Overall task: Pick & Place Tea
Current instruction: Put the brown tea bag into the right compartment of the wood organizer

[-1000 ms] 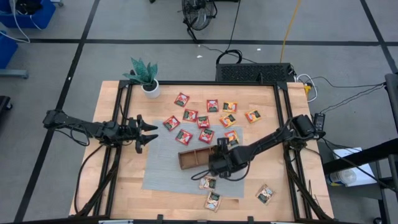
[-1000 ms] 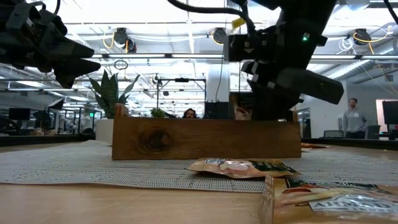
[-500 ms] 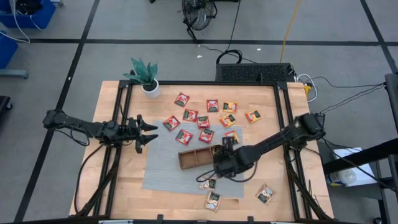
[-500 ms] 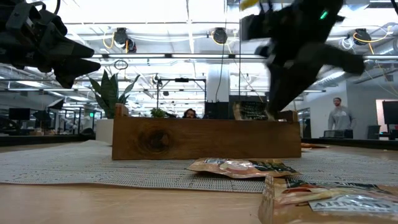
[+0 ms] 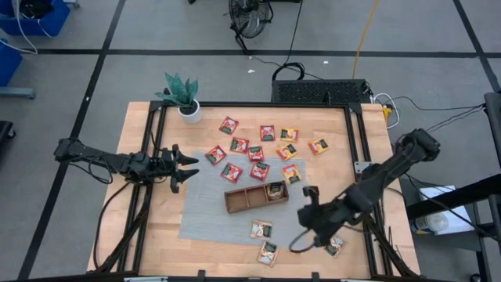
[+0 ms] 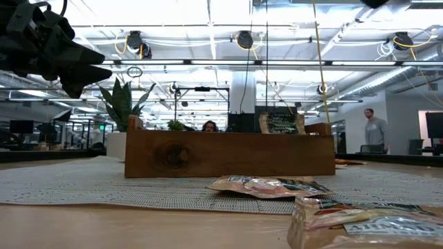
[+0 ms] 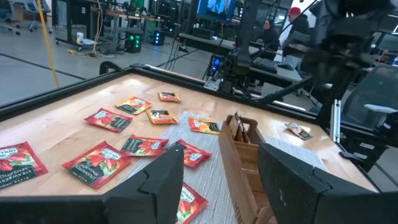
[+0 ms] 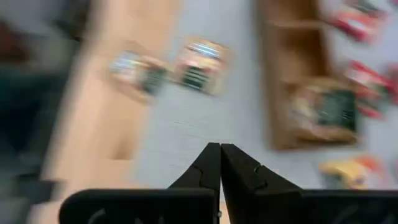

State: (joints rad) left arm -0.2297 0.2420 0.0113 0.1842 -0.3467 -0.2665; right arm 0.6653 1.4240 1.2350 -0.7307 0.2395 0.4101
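Observation:
The wooden three-compartment tray (image 5: pixel 244 199) (image 6: pixel 228 155) lies on the grey mat. A green-and-white tea sachet (image 5: pixel 274 190) (image 8: pixel 323 112) sits in its right end compartment, its top edge showing above the tray wall (image 6: pixel 280 123). Red and orange sachets (image 5: pixel 258 150) (image 7: pixel 102 163) lie scattered on the far half of the mat. Green ones lie near the front edge (image 5: pixel 261 229) (image 5: pixel 268 252) (image 5: pixel 334 245). My right gripper (image 5: pixel 307 193) (image 8: pixel 219 149) hangs shut and empty above the mat, right of the tray. My left gripper (image 5: pixel 188 168) (image 7: pixel 217 174) waits open at the left.
A potted plant (image 5: pixel 182 98) stands at the far left corner. The mat (image 5: pixel 203 215) covers the table's middle, with bare wood around it. Black frame rails (image 5: pixel 356 133) run along the sides. People (image 6: pixel 374 131) show in the room behind.
My right gripper has risen from the tray's right compartment and swung toward the table's right and near edge, turning and staying shut. It has left the low view. The green sachet stays in the tray.

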